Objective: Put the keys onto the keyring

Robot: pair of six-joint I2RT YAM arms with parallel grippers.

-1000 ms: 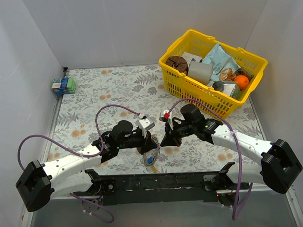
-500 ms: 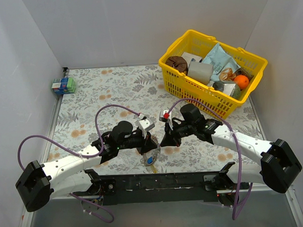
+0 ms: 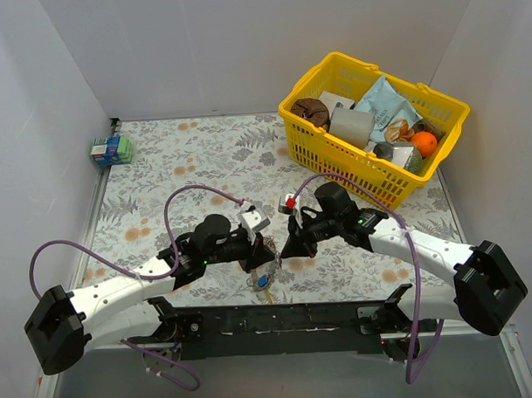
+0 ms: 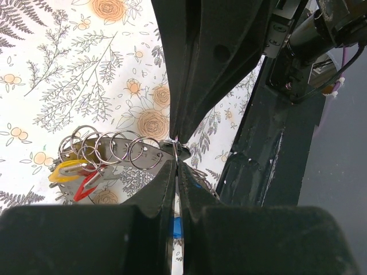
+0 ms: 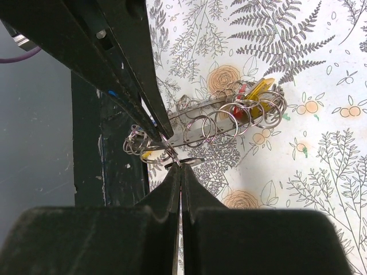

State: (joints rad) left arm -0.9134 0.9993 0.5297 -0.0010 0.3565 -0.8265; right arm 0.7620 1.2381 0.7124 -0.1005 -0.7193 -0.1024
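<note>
The left fingers (image 4: pixel 160 195) are pinched shut on the keyring's (image 5: pixel 198 117) thin wire, probably to steady it, while the closed right fingers (image 5: pixel 166 197) meet them tip-to-tip, the yellow and red keys (image 4: pixel 71 171) bunched just beyond.

My gripper (image 5: pixel 179 167) jaws pressed together, tips against a bunch of small rings (image 5: pixel 200 129), left gripper (image 5: pixel 163 136) tips just above mine, yellow key (image 5: pixel 261 89) and red key (image 5: pixel 242 88) at bunch's far end, floral cloth (image 5: pixel 298 172) beneath.
</note>
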